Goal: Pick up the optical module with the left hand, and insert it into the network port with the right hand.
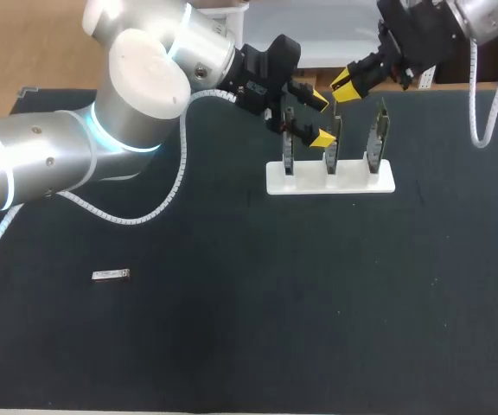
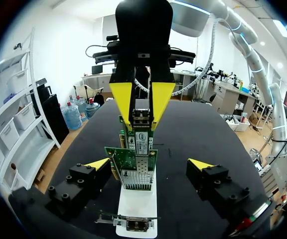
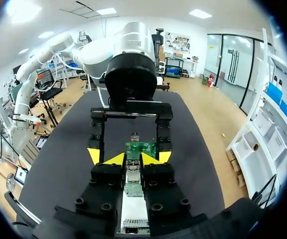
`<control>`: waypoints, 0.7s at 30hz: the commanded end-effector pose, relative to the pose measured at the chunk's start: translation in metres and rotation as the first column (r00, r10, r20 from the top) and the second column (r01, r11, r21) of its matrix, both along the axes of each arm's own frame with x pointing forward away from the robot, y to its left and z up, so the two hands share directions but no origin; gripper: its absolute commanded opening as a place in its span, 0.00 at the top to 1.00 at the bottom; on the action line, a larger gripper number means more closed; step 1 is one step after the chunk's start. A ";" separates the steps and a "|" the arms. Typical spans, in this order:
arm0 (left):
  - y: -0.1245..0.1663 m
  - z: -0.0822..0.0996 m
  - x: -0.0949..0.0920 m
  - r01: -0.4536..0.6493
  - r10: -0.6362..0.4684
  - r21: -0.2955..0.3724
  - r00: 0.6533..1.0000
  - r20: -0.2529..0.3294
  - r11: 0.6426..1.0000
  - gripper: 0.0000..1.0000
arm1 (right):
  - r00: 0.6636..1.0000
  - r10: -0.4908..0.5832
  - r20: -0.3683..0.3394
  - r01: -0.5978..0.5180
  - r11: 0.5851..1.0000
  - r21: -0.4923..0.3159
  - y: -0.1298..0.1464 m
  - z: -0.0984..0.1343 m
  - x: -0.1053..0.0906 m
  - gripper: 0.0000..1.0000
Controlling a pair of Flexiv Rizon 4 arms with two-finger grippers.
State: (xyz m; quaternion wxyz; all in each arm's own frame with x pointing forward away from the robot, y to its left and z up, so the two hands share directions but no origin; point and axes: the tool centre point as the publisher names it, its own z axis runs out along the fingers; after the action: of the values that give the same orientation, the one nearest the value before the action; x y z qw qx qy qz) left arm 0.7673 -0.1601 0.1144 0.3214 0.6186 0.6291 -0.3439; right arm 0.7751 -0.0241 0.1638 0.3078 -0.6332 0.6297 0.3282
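Three network cards [image 1: 335, 143] stand upright in a white stand [image 1: 353, 183], one card per slot, on the dark desk [image 1: 232, 346]. Stand sits toward the far side of the desk, about mid-width.

Left end effector [image 1: 320, 119]: over the stand, near its left end. Fingers spread wide, nothing gripped. In the left wrist view a card stands between the two yellow tips, with a clear gap on one side; contact on the other side is unclear.

Right end effector [image 1: 346, 85]: above the stand, facing the left one along the row of cards. Fingers drawn close together, clamped from both sides on a small metal optical module [image 2: 141, 118]. The module lies at the top edge of a card; cannot tell whether it is in the port.

One loose module [image 1: 111, 275], a small silver oblong, lies flat on the desk at the left, well apart from the stand and from both arms
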 end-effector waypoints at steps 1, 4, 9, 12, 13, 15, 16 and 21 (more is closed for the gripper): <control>-0.001 0.000 0.003 0.003 -0.003 0.005 1.000 -0.004 1.000 0.00 | 1.000 -0.006 0.002 0.006 1.000 -0.005 0.001 -0.001 -0.003 1.00; -0.001 0.000 0.003 0.003 -0.003 0.005 1.000 -0.004 1.000 0.00 | 1.000 -0.008 -0.001 0.008 1.000 -0.007 0.000 -0.002 -0.002 1.00; -0.001 0.000 0.003 0.003 -0.003 0.005 1.000 -0.004 1.000 0.00 | 1.000 -0.011 0.000 0.011 1.000 -0.006 0.000 -0.002 -0.002 1.00; -0.001 0.000 0.003 0.003 -0.003 0.005 1.000 -0.004 1.000 0.00 | 1.000 -0.012 -0.001 0.012 1.000 -0.007 0.000 -0.002 -0.002 1.00; -0.001 0.000 0.003 0.003 -0.003 0.005 1.000 -0.004 1.000 0.00 | 1.000 -0.011 -0.001 0.011 1.000 -0.008 0.001 -0.002 -0.002 0.63; -0.001 0.000 0.003 0.003 -0.003 0.005 1.000 -0.004 1.000 0.00 | 1.000 -0.008 -0.006 0.008 1.000 -0.002 0.001 -0.002 -0.002 0.00; -0.001 0.000 0.003 0.003 -0.003 0.005 1.000 -0.004 1.000 0.00 | 1.000 -0.009 -0.006 0.009 1.000 -0.002 0.001 -0.001 -0.002 0.00; -0.001 0.000 0.003 0.003 -0.003 0.005 1.000 -0.004 1.000 0.00 | 1.000 -0.021 -0.021 0.022 0.999 0.024 -0.002 0.002 0.000 0.00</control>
State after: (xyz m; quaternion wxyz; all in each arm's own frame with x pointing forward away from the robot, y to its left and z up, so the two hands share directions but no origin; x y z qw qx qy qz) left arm 0.7673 -0.1601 0.1144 0.3214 0.6186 0.6291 -0.3439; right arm 0.7751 -0.0225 0.1652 0.3099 -0.6223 0.6364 0.3342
